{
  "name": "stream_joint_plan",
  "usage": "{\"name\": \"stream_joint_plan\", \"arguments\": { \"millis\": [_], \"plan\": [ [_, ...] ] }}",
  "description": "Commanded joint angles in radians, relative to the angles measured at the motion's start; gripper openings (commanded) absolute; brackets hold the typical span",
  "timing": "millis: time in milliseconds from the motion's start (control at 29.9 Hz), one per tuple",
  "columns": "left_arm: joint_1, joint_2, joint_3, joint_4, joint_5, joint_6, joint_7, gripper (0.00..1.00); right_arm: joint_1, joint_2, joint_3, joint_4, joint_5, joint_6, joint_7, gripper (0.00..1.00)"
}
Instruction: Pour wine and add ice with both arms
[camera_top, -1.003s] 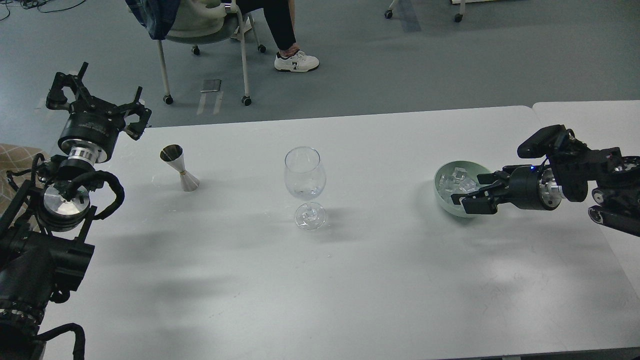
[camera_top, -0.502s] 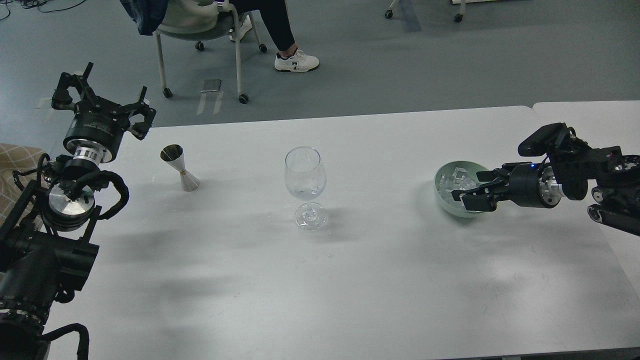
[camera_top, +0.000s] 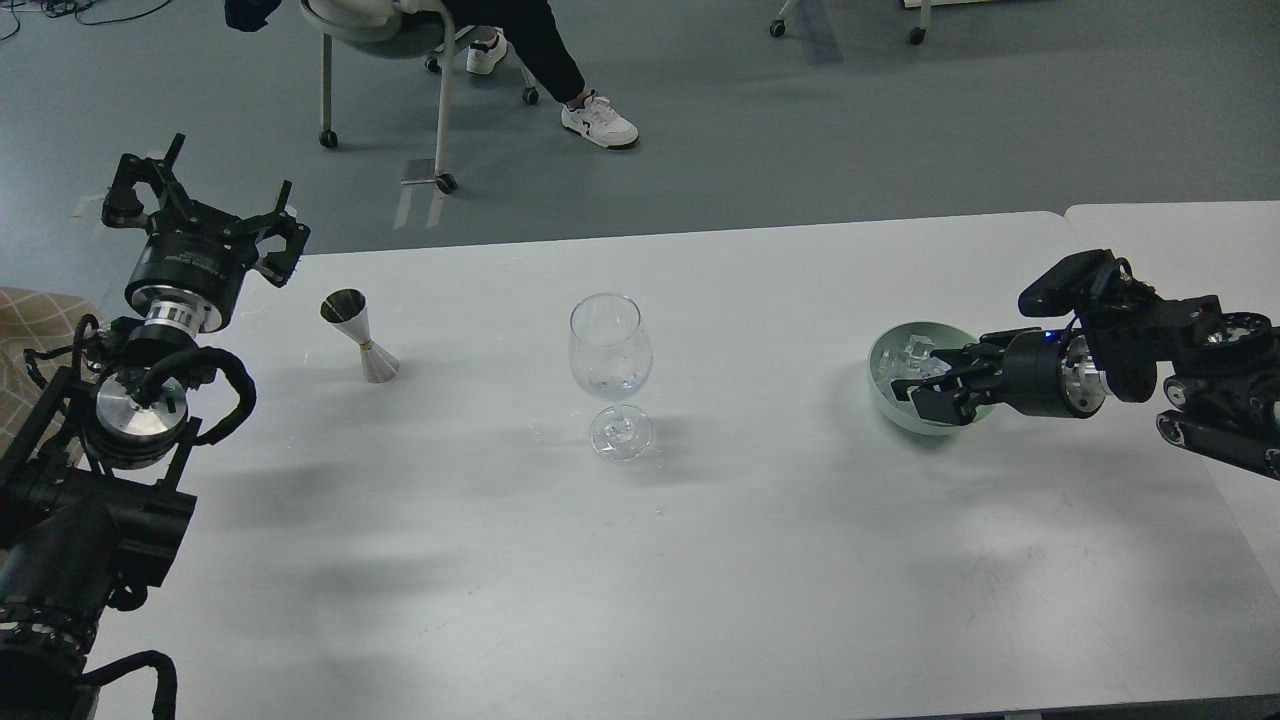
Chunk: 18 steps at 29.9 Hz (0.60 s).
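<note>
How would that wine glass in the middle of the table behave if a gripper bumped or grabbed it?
The wine glass looks top-heavy: a wide bowl on a thin stem over a small foot, so a sideways push high up would probably tip it. It looks empty, so it is likely light and would slide easily on the smooth white table. Thin clear glass suggests it is fragile and slippery.

Pale green bowl (camera_top: 890, 410), silver jigger (camera_top: 358, 333), clear glass (camera_top: 610, 350), white table (camera_top: 640, 560).

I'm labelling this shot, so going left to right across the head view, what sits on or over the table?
left gripper → metal jigger → wine glass → pale green bowl holding ice → right gripper, open, reaching into the bowl from the right.
</note>
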<state>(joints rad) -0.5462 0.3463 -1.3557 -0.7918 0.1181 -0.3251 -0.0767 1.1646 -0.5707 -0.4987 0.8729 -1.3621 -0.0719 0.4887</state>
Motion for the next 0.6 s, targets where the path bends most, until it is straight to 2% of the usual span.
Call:
{"name": "stream_joint_plan", "arguments": {
  "millis": [0,234,468,568],
  "plan": [
    [0.000,-0.001,0.000,-0.001,0.000,0.000,0.000,0.98,-0.002,0.000,-0.001,0.000,0.000,0.000,0.000,0.67],
    [0.002,-0.004,0.001,-0.001,0.000,0.003,-0.002,0.98,-0.010,0.000,-0.001,0.000,0.000,0.000,0.000,0.67],
    [0.008,-0.004,0.001,0.000,0.000,0.003,-0.002,0.98,-0.019,0.000,0.000,-0.009,0.000,-0.003,0.000,0.46],
    [0.008,-0.004,0.001,0.000,0.000,0.003,-0.002,0.98,-0.020,0.002,0.000,-0.020,0.000,-0.003,0.000,0.46]
  ]
}}
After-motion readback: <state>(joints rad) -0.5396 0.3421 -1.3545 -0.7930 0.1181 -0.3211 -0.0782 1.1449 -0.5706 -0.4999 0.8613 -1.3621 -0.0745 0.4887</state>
